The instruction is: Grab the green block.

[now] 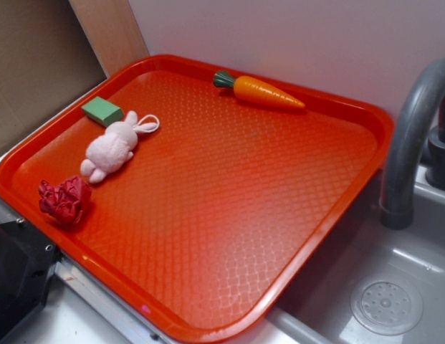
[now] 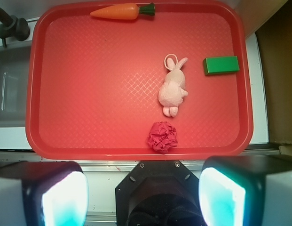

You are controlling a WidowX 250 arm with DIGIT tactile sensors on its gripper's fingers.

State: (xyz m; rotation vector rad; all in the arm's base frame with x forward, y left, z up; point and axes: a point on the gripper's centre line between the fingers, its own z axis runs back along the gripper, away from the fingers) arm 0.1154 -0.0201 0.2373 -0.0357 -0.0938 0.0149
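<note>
- Green block (image 1: 102, 111) (image 2: 221, 65): small, flat, rectangular; mint top, darker green sides.
- Lying near tray (image 1: 208, 236) (image 2: 89, 94) edge, beside pink bunny (image 1: 113, 147) (image 2: 172, 87).
- Gripper (image 2: 143, 195) jaws spread wide, empty.

I read both views as bright and evenly lit. In the exterior view a soft sheen lies across the tray (image 1: 229, 208), and shadows under objects are faint. In the wrist view the claw (image 2: 143, 197) pads (image 2: 65, 200) are blurred, glowing cyan-white; the tray beyond is sharp.
</note>
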